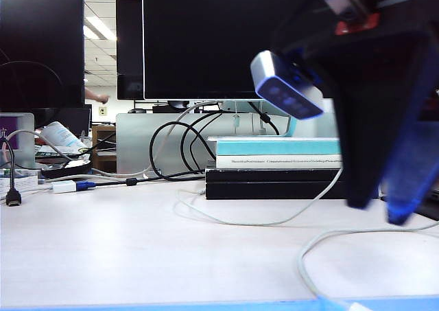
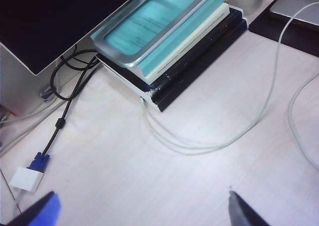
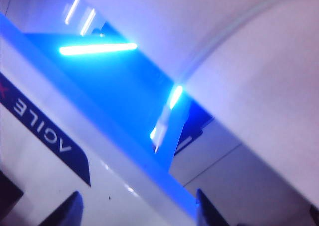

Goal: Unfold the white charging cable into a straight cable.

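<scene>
The white charging cable (image 1: 274,223) lies slack on the pale table, curving out from under the book stack and looping back toward the blue front edge. In the left wrist view the white charging cable (image 2: 209,147) sweeps in a wide bend beside the books. My left gripper (image 2: 142,211) hovers open above bare table, well short of that bend. In the right wrist view the cable's plug end (image 3: 162,126) rests across the blue edge strip. My right gripper (image 3: 137,213) is open with nothing between its fingers, a little away from the plug. In the exterior view my right gripper (image 1: 378,211) hangs at the right.
A stack of books (image 1: 274,167) carries the monitor stand, with the big monitor (image 1: 206,36) above. Black cables (image 1: 185,146) coil behind it. A white adapter with a blue plug (image 1: 65,186) lies at the left, beside a black plug (image 1: 12,198).
</scene>
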